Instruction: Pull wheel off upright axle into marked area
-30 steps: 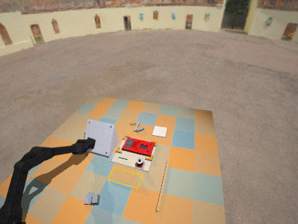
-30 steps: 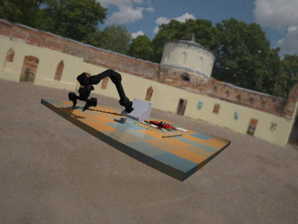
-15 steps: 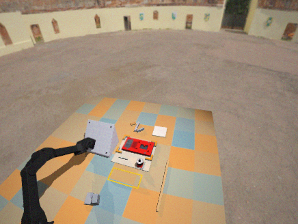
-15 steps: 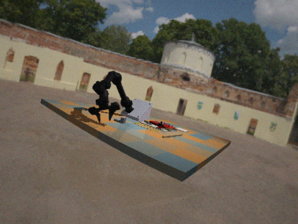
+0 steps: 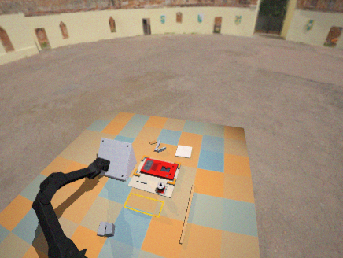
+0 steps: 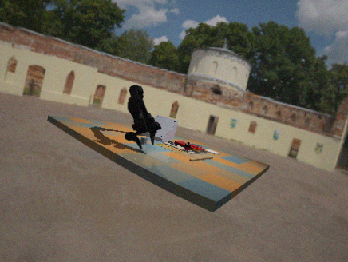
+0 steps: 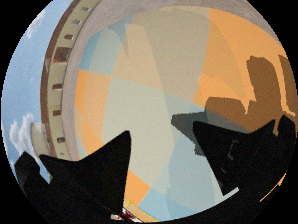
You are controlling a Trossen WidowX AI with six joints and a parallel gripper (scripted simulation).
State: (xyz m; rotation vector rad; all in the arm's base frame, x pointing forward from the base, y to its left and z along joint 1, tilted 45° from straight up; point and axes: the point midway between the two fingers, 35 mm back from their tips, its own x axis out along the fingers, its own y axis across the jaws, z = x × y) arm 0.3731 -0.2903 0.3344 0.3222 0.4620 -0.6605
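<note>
The wheel (image 5: 160,187) is small, white and dark, and sits on its upright axle at the front of a beige board (image 5: 146,182). A red plate (image 5: 159,167) (image 6: 183,145) lies behind it on the same board. The marked area is a yellow rectangle outline (image 5: 141,211) on the table just in front of the board. My gripper (image 6: 144,141) (image 7: 162,131) points down over the left part of the table, well away from the wheel. It is open and nothing is between its fingers. In the top view only the arm (image 5: 47,189) shows.
A grey box (image 5: 116,157) (image 6: 167,128) stands left of the board at the arm's base. Two small grey blocks (image 5: 105,229) lie near the front left. A long wooden stick (image 5: 186,214) lies right of the marked area. A white tile (image 5: 183,151) and small bolts (image 5: 159,148) lie behind the board.
</note>
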